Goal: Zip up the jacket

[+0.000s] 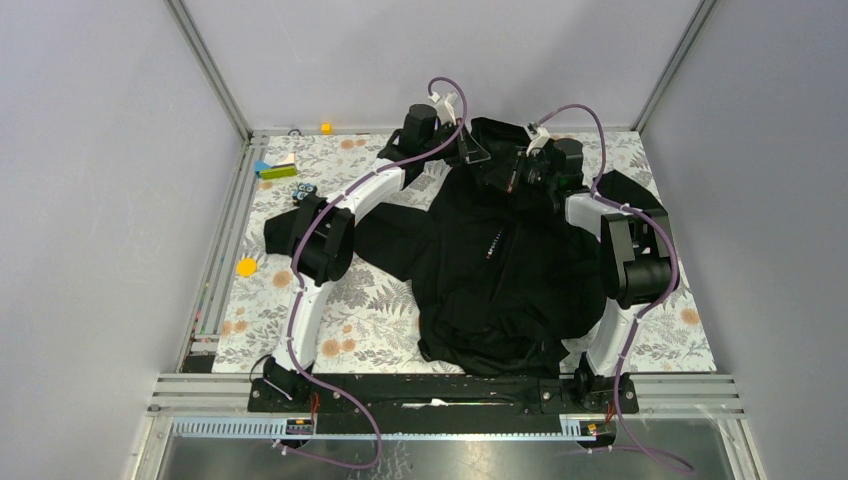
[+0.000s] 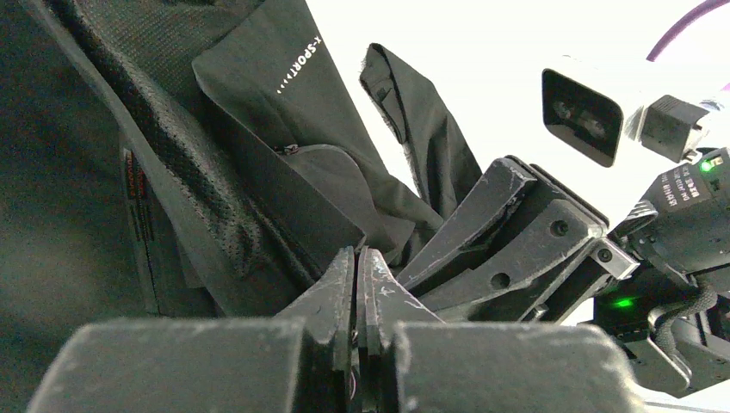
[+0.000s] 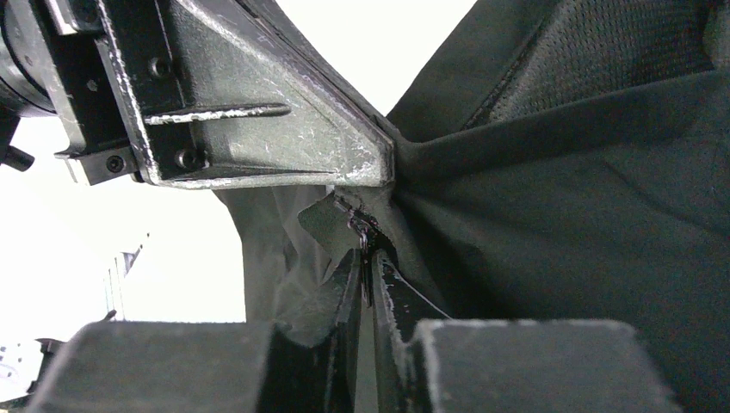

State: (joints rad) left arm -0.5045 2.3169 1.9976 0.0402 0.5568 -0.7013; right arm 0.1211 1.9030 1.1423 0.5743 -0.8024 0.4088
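Grey walls box in a flowered table [image 1: 380, 300]; the jacket [image 1: 500, 270] lies black across the middle of the overhead frame, its collar lifted toward upper centre where both arms meet. In the left wrist view the left gripper [image 2: 356, 255] has its fingers pressed together; the right wrist view shows its tip pinching jacket fabric, with folds fanning out taut from it. The right gripper [image 3: 368, 255] shows only a thin slit between its fingers, with the zip pull [image 3: 365, 228] at their tips; whether they clamp it I cannot tell. The zip looks close to the collar, so little travel seems left. Risks, as I judge them: the pull slips free of so slight a hold; loose fabric beside the teeth gets drawn into the slider and jams it; the left pinch gives way and the track goes slack; the two grippers, close together, collide.
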